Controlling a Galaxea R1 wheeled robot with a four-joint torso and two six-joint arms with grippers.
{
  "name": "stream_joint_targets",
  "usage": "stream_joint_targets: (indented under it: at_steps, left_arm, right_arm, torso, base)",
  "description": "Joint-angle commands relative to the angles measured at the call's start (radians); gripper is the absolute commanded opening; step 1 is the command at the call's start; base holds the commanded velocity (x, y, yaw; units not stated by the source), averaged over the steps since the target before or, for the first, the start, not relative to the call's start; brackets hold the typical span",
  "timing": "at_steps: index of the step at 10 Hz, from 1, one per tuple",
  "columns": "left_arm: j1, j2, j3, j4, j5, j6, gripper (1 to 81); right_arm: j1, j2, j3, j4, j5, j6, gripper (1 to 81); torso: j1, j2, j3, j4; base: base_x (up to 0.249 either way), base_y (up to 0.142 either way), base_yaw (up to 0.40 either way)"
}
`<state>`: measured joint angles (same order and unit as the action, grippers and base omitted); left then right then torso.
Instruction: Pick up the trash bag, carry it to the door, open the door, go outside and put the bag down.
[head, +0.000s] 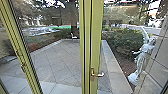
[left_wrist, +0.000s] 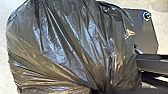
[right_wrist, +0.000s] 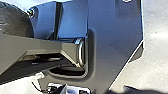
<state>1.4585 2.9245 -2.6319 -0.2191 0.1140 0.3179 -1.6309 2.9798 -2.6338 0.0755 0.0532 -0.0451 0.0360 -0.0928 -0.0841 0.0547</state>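
A glazed door (head: 96, 50) with a yellow-green frame stands in front of the robot in the head view, and a metal handle (head: 93, 74) sits low on its upright. In the left wrist view the black trash bag (left_wrist: 67, 47) looms large, its plastic gathered into folds toward a bunched neck at the left gripper (left_wrist: 98, 90). The bag hangs from that gripper. Part of the bag (right_wrist: 15, 21) also shows in the right wrist view, beyond the robot's jointed bar. How the right gripper's fingers stand cannot be told.
Beyond the glass lies a paved terrace (head: 57, 58) with a low stone border (head: 116, 71). A pale statue (head: 142, 58) stands at the right beside a tiled wall (head: 158, 53), with bushes (head: 123, 42) behind. Another frame upright (head: 21, 51) slants at the left.
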Motion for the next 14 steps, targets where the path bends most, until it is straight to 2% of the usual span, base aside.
stream_joint_targets:
  at_steps: [1, 9, 14]
  left_arm:
    - [-0.052, -0.005, 0.001, 0.007, 0.070, 0.007, 1.0]
    - [-0.051, -0.005, -0.002, 0.011, 0.070, 0.007, 1.0]
    - [-0.051, -0.004, -0.005, 0.007, 0.070, 0.007, 1.0]
  right_arm:
    - [0.035, -0.002, 0.000, -0.005, -0.062, -0.004, 81.1]
    - [0.033, -0.002, 0.000, -0.005, -0.062, -0.004, 81.1]
    - [0.035, 0.006, -0.001, 0.000, -0.062, -0.001, 81.1]
  torso:
    - [0.000, 0.000, 0.000, 0.000]
    - [0.000, 0.000, 0.000, 0.000]
    - [0.000, 0.000, 0.000, 0.000]
  base:
    - [0.000, 0.000, 0.300]
    - [0.000, 0.000, 0.248]
    - [0.000, -0.019, 0.046]
